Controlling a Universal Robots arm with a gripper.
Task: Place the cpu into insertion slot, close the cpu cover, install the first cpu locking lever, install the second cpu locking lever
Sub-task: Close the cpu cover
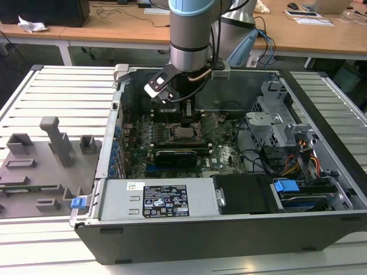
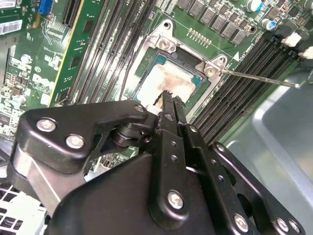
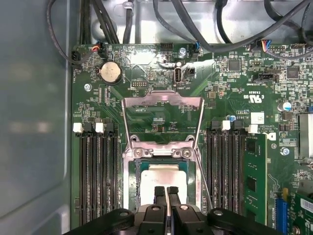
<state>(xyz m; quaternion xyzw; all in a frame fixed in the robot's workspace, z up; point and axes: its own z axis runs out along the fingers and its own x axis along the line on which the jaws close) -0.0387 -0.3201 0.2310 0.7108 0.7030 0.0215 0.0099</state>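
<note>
The cpu (image 3: 161, 177) lies flat in the insertion slot (image 3: 161, 152), its pale silver top smeared with whitish paste (image 2: 166, 81). My gripper (image 3: 166, 190) hangs just over the chip's near edge with its two black fingers nearly shut together. The cpu cover (image 3: 162, 100), a silvery frame with a big window, is swung open and tilts back from the socket's far side. A thin wire locking lever (image 2: 259, 78) sticks out free beside the socket (image 3: 203, 176). In the exterior view the gripper (image 1: 186, 119) reaches down into the open computer case above the socket (image 1: 184, 133).
Long black memory slots (image 3: 98, 171) flank the socket, with a green memory stick (image 3: 254, 181) on one side. A coin battery (image 3: 110, 72) and black cables (image 3: 205, 29) lie beyond the cover. The exterior view shows a drive cage (image 1: 275, 123), a power supply (image 1: 155, 200) and grey fixtures (image 1: 51, 154) at its left.
</note>
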